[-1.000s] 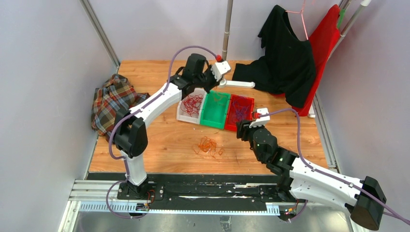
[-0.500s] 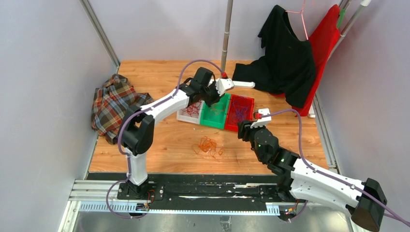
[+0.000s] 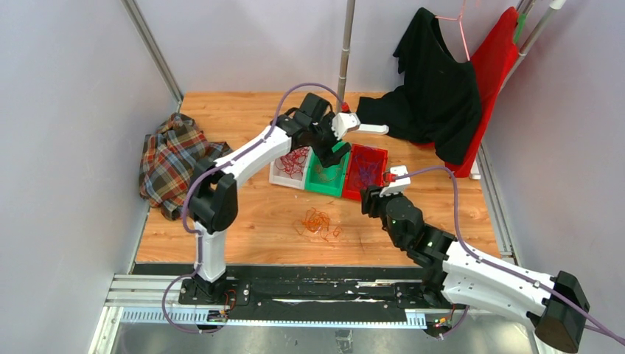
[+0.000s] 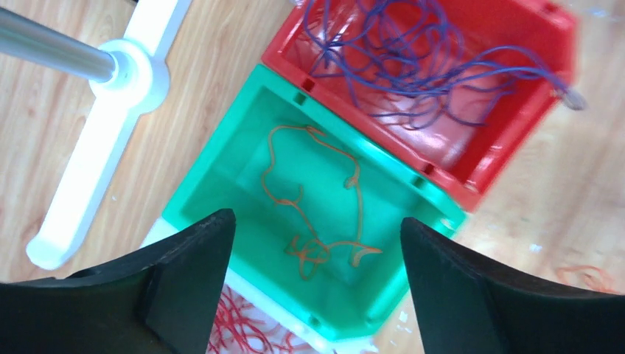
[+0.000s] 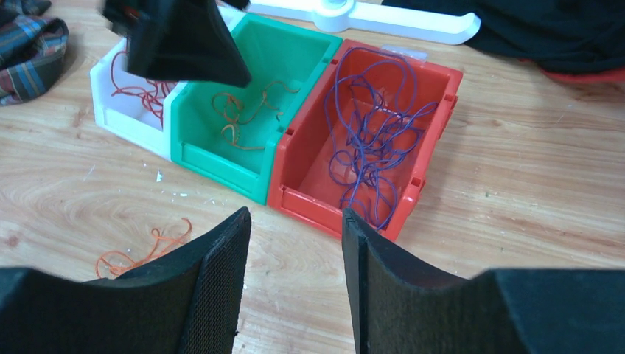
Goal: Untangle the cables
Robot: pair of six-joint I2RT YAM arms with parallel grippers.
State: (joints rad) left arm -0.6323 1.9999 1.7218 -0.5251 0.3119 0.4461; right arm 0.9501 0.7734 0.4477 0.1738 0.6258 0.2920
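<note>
Down goes the left gripper (image 4: 313, 221), above the green bin (image 4: 221, 155), jaws sprung apart, empty. Nearest, right gripper (image 5: 295, 215) gapes, empty; cables (image 3: 317, 221) clumped on the table (image 3: 250, 221), short of the bins.

Left arm has come down. The left gripper (image 3: 333, 153), earlier higher up, now hangs over the green bin (image 3: 322, 181). Its fingers (image 4: 193, 254), pressed together a second ago, now stand wide apart. The elbow has shifted rightward.
</note>
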